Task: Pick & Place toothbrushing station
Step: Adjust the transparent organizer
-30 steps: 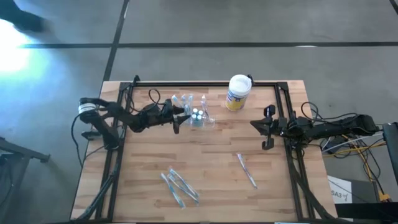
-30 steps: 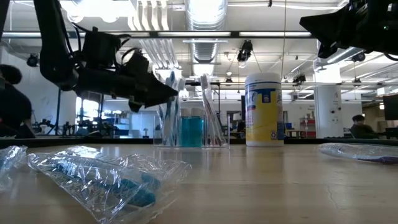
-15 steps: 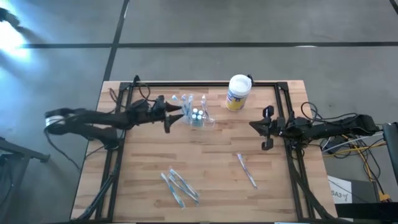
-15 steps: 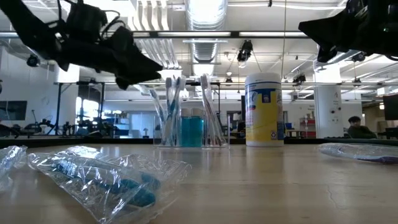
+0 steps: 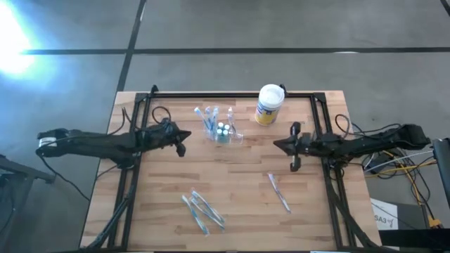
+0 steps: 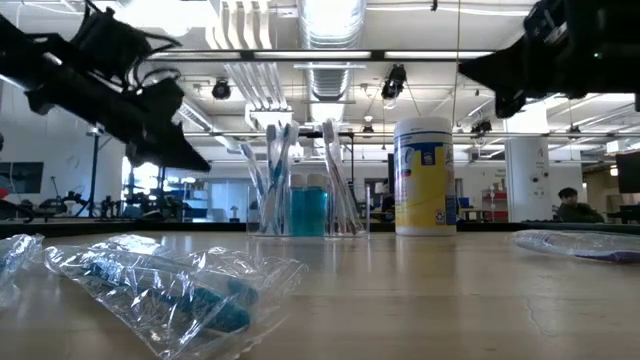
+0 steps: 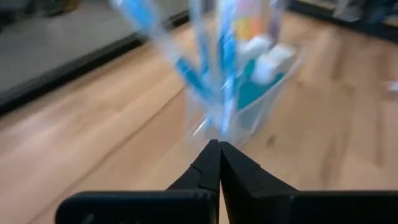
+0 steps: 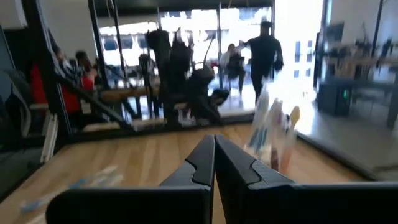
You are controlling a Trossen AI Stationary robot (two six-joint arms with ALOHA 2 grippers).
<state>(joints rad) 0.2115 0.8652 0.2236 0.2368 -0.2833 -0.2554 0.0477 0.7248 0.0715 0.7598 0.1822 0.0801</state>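
The toothbrushing station point(image 5: 222, 131) stands upright on the wooden table point(image 5: 239, 204), toward its far side and a little left of centre, with toothbrushes rising from it and leaning slightly outward; seen from above, its long axis runs roughly left to right, angled a bit. In the low view it point(image 6: 306, 210) sits just left of the white canister point(image 6: 426, 176), near but apart from it. The left gripper point(image 5: 180, 141) hovers left of the station, clear of it, its fingers point(image 7: 214, 169) pressed together on nothing. The right gripper point(image 5: 293, 147) hangs near the table's right side, well apart from the station, clenched and empty. Wrapped toothbrushes point(image 5: 202, 211) lie on the near part of the table, and another wrapped toothbrush point(image 5: 278, 192) lies to their right
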